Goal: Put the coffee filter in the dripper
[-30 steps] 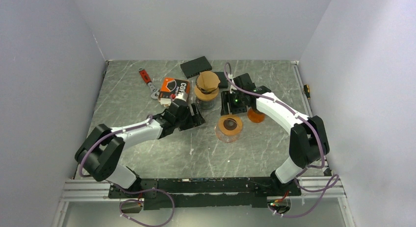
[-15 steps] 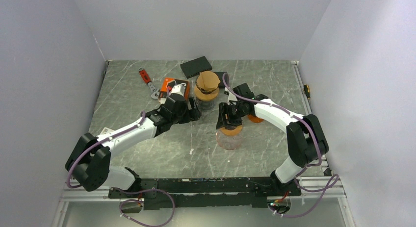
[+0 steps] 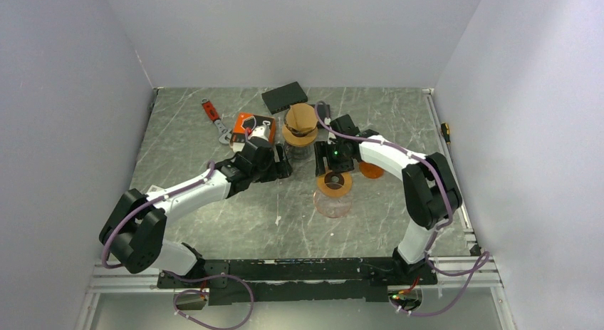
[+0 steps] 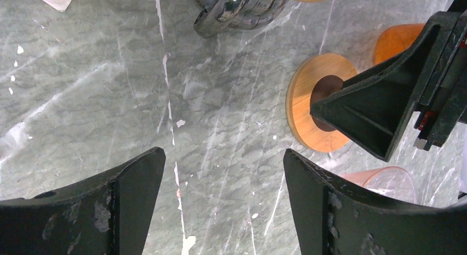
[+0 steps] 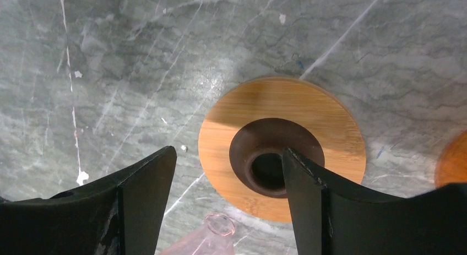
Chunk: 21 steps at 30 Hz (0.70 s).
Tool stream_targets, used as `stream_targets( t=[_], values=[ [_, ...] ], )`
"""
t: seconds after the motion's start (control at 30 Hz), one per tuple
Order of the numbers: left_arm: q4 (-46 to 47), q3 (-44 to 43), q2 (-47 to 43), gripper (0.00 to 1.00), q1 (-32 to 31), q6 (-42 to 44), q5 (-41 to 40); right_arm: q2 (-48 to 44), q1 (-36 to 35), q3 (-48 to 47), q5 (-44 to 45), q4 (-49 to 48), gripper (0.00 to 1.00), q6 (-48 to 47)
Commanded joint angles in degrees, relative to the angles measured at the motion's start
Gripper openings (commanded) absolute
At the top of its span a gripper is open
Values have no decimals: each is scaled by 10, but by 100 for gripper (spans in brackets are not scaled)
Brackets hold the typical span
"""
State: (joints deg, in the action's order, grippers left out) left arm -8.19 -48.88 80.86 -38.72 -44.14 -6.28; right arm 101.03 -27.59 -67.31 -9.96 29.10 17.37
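Observation:
A brown paper coffee filter sits on a glass vessel with a wooden collar at the back middle. A wooden disc with a dark holed centre lies on the table, and it also shows in the right wrist view. A clear pink cone dripper lies just in front of it, its narrow tip towards the disc. My right gripper is open and empty above the disc's far edge. My left gripper is open and empty over bare table, left of the disc.
An orange and black coffee filter box, a red tool and a black box lie at the back. An orange round piece sits right of the disc. The glass vessel is just beyond my left gripper.
My right gripper came down over the disc, then drew back a little towards the far side. My left gripper shifted slightly back and left. The disc stayed put, but the dripper moved slightly towards the front.

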Motion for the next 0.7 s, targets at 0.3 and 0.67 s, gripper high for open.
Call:
stream_targets(
  t=[0.3,0.67],
  values=[
    [0,-9,-3,85,-1,10,-2,-11,-28,6,50,-14,74,-9],
    [10,-7,10,85,-1,5,12,-32,-45,14,62,-14,78,-7]
  ],
)
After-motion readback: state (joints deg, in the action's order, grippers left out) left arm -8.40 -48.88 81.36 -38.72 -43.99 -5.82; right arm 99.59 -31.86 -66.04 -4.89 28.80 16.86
